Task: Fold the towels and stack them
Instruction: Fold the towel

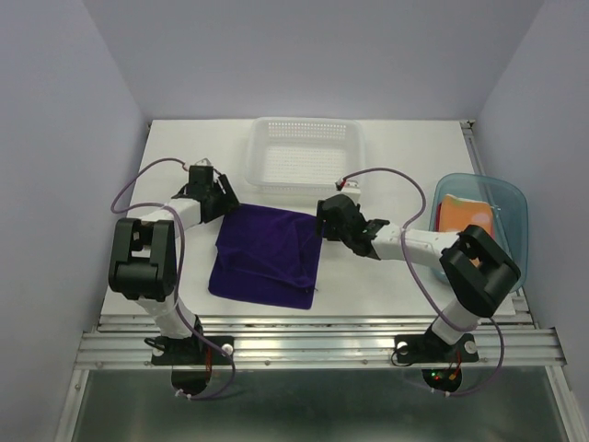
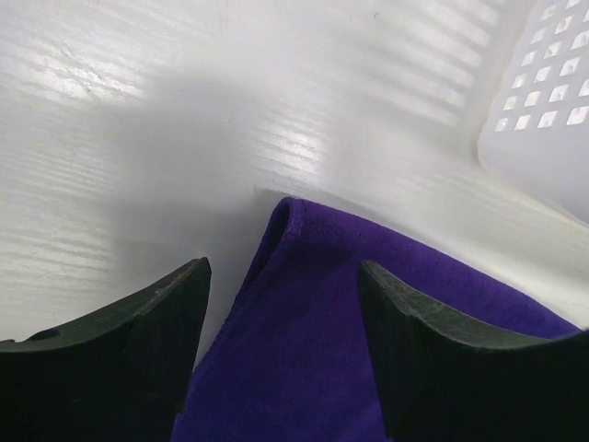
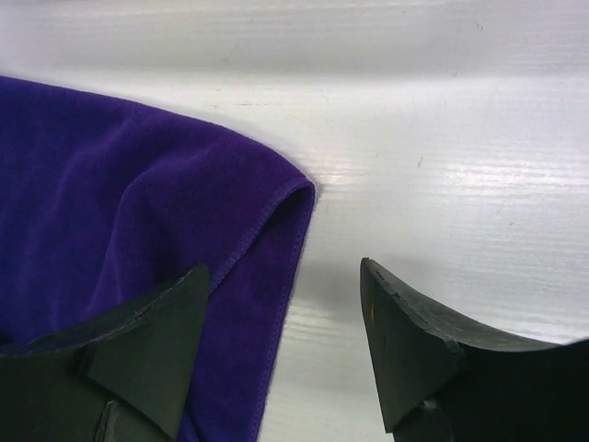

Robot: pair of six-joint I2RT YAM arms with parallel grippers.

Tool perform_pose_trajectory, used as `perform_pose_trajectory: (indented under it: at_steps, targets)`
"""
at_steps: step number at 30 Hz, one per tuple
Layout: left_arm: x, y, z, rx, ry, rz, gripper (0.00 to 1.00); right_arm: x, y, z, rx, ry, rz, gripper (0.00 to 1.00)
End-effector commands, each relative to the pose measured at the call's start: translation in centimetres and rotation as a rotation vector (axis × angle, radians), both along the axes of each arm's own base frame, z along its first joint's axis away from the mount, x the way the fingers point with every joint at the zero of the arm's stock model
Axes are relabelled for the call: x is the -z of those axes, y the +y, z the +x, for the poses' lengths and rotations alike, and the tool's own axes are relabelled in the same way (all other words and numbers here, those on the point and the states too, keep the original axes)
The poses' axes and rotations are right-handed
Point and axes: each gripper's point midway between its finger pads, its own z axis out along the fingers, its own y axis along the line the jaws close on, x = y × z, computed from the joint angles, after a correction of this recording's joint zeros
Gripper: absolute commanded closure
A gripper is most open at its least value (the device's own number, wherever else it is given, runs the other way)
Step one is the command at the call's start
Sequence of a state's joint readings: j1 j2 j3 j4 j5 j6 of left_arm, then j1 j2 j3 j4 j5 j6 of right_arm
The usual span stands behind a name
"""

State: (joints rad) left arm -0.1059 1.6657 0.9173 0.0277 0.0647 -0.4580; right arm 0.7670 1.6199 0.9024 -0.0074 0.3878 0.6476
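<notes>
The dark purple towel (image 1: pixel 269 255) lies folded on the white table between both arms. My left gripper (image 1: pixel 224 197) is open at its far left corner; in the left wrist view the folded corner (image 2: pixel 304 304) lies between the spread fingers. My right gripper (image 1: pixel 324 222) is open at the far right corner; in the right wrist view the towel's corner (image 3: pixel 166 203) lies ahead, between the open fingers. The orange dotted towel (image 1: pixel 465 217) lies folded in the teal tray (image 1: pixel 509 207). The pink towel is not in view.
The white perforated basket (image 1: pixel 304 155) stands at the back, just beyond the purple towel; its wall shows in the left wrist view (image 2: pixel 543 110). The teal tray sits at the table's right edge. Grey walls close in on both sides.
</notes>
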Motion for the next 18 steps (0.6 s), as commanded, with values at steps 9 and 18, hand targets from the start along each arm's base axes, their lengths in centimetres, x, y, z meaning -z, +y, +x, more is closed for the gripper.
perform_pose_trajectory:
  at_steps: [9,18]
  targets:
    - [-0.4,-1.1,2.8,0.046,-0.059,-0.048,0.48,0.2,0.3,3.4,0.095,-0.122,0.052,0.32]
    - [1.0,-1.5,2.5,0.052,-0.029,-0.073,0.69,2.5,1.2,3.7,0.063,-0.106,0.052,0.37]
